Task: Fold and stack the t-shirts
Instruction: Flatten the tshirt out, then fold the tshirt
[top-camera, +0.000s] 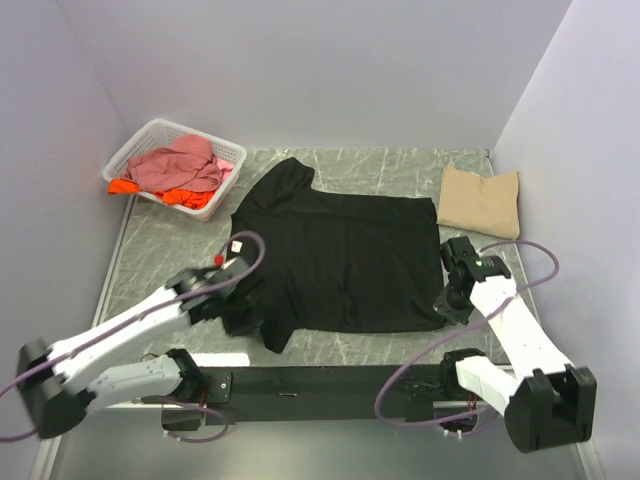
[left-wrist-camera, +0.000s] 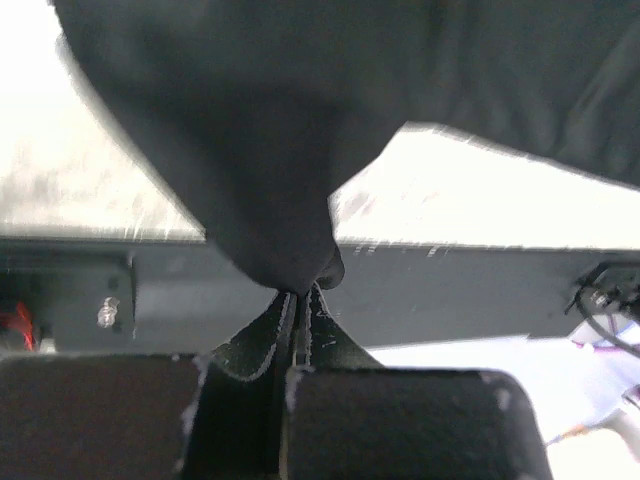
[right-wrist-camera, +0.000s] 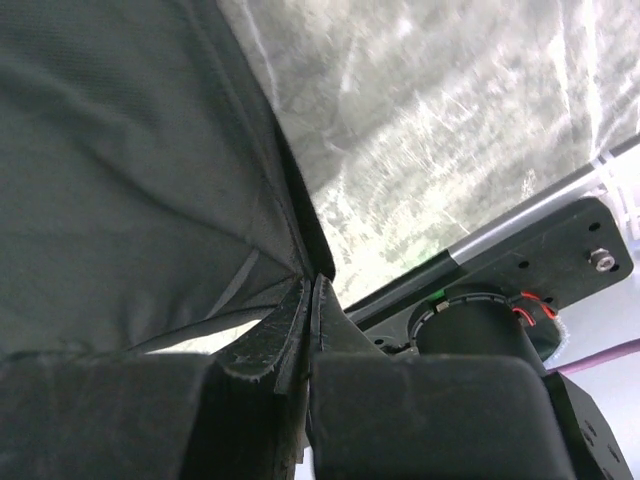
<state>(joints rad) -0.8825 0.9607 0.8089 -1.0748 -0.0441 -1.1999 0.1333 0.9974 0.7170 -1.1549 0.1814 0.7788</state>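
Loosely, pink and orange t-shirts (top-camera: 185, 165) fill the basket (top-camera: 150, 133).

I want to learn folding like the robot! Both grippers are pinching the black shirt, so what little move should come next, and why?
Probably raise both grippers together a little, to start folding the near side over. The left gripper is shut on the near sleeve of the black t-shirt, the right gripper on its near hem corner, and the rest lies flat, unfolded.
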